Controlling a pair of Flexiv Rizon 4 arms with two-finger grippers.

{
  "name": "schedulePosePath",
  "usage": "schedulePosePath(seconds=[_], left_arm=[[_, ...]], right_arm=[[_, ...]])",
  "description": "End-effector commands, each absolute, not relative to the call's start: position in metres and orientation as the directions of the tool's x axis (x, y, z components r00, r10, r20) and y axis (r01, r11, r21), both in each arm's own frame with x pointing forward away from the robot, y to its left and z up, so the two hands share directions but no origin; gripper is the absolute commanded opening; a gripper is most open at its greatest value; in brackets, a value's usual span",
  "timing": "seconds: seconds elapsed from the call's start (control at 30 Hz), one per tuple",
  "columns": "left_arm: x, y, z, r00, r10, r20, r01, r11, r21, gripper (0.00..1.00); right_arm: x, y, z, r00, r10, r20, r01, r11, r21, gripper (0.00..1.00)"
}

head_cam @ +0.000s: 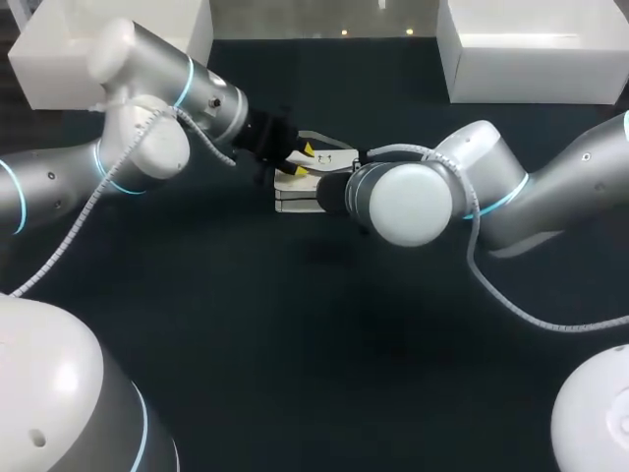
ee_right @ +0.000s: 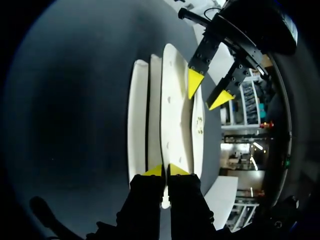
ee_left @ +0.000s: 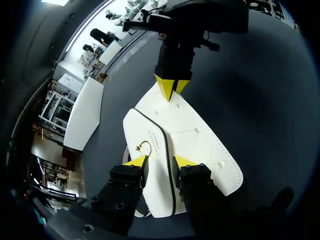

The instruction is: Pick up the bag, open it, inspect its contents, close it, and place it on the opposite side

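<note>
The white bag (head_cam: 298, 197) lies on the dark table at the middle, with a gold ring clasp (ee_left: 145, 146) on its flap. My left gripper (ee_left: 160, 162) is open and straddles the flap's edge by the clasp. One finger (ee_right: 192, 82) rests on the flap; the other (ee_right: 220, 100) stands clear of it. In the head view the left gripper (head_cam: 302, 160) hangs over the bag's back left corner. My right gripper (ee_right: 164, 171) is shut on the bag's opposite end, where a thin panel sits between its tips. My right arm's wrist hides that gripper in the head view.
A white box (head_cam: 59, 49) stands at the back left of the table and another white box (head_cam: 531, 49) at the back right. Dark table surface (head_cam: 324, 324) stretches in front of the bag.
</note>
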State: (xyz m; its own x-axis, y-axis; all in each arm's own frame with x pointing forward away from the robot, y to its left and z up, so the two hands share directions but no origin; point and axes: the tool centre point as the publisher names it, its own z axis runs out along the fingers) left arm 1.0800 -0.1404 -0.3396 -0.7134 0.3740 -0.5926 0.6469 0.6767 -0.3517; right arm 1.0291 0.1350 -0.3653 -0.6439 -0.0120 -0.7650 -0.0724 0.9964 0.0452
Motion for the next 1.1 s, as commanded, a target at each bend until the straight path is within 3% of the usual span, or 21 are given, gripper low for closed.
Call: schedulePosePath(seconds=[0.03,0.4,0.6,0.63,0.8,1.1], left_arm=[[1.084,-0.145,-0.346,-0.71,0.372,-0.598,0.646,0.682,-0.343,0.33],[1.091,-0.149,-0.349,-0.702,0.368,-0.609,0.64,0.701,-0.315,0.24],[1.095,-0.152,-0.351,-0.714,0.362,-0.6,0.613,0.736,-0.286,0.09],[1.097,-0.153,-0.351,-0.718,0.356,-0.598,0.606,0.742,-0.286,0.01],[1.102,-0.153,-0.345,-0.746,0.326,-0.581,0.569,0.765,-0.302,0.0],[1.122,-0.144,-0.32,-0.872,0.215,-0.439,0.428,0.77,-0.473,0.0]], right_arm=[[1.027,0.134,-0.369,-0.542,-0.001,-0.84,-0.08,0.996,0.05,0.0],[1.027,0.134,-0.369,-0.542,-0.001,-0.84,-0.08,0.996,0.05,0.0],[1.027,0.134,-0.369,-0.542,-0.001,-0.84,-0.08,0.996,0.05,0.0],[1.027,0.134,-0.369,-0.542,-0.001,-0.84,-0.08,0.996,0.05,0.0],[1.027,0.134,-0.369,-0.542,-0.001,-0.84,-0.08,0.996,0.05,0.0],[1.027,0.134,-0.369,-0.542,-0.001,-0.84,-0.08,0.996,0.05,0.0]])
